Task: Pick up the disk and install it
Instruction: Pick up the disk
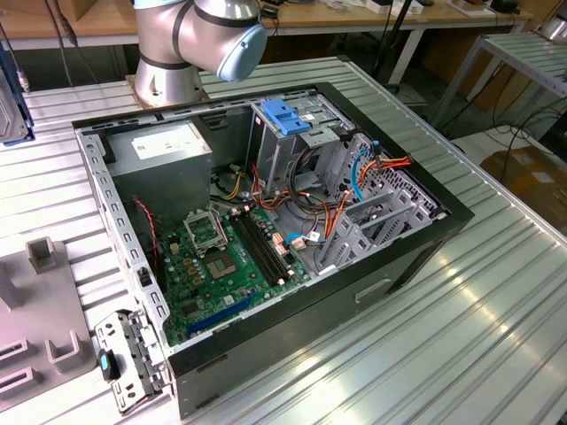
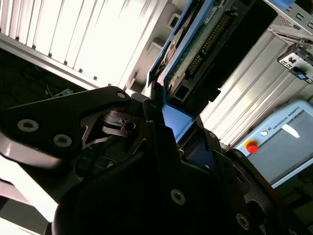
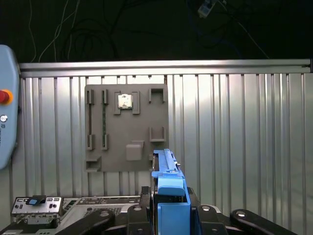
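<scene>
Bright, even light covers the table (image 1: 496, 292) in the exterior view. In the second wrist view it glares white beside the shadowed claw (image 2: 166, 120).

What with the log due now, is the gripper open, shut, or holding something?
Gripper: shut on the disk, held edge-on between its fingers.

Robotics lab: open computer case (image 1: 390, 274) on ribbed aluminium workbench (image 1: 469, 345).

Maker's name on light-blue pendant (image 2: 281, 147); PSU sticker (image 1: 165, 142) print illegible
</scene>
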`<state>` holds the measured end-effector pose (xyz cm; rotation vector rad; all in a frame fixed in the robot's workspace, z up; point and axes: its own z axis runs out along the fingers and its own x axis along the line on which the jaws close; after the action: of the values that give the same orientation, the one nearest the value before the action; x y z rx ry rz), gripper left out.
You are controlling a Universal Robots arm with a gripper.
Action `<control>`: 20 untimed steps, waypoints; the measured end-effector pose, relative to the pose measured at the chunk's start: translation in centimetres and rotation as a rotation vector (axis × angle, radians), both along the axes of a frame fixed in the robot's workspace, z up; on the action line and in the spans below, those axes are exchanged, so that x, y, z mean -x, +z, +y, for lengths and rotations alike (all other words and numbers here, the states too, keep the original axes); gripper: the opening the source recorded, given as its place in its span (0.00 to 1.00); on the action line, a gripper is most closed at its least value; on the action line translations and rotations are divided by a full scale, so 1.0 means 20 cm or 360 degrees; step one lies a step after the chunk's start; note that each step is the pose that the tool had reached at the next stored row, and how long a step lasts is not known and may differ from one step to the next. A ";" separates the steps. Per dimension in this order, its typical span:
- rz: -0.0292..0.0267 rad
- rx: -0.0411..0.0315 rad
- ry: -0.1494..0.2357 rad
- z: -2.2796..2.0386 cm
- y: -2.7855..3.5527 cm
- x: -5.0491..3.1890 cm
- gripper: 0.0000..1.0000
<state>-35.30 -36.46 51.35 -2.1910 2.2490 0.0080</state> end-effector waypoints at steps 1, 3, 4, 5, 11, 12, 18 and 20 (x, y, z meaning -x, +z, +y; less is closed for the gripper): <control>0.00000 0.0000 0.0000 0.000 0.000 -0.005 0.37; 0.00000 0.0000 0.0000 0.000 0.000 -0.012 0.37; 0.00001 0.0000 0.0000 0.000 0.000 -0.016 0.37; 0.00000 0.0000 0.0000 0.000 0.000 -0.021 0.37; 0.00000 0.0000 0.0000 0.000 0.000 -0.040 0.37; 0.00000 0.0000 0.0000 0.000 0.000 -0.045 0.37; -0.00001 0.0000 0.0000 -0.005 0.000 -0.065 0.37; 0.00000 0.0000 0.0000 -0.013 0.000 -0.069 0.37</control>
<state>-33.92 -36.72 51.35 -2.1910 2.2490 0.0079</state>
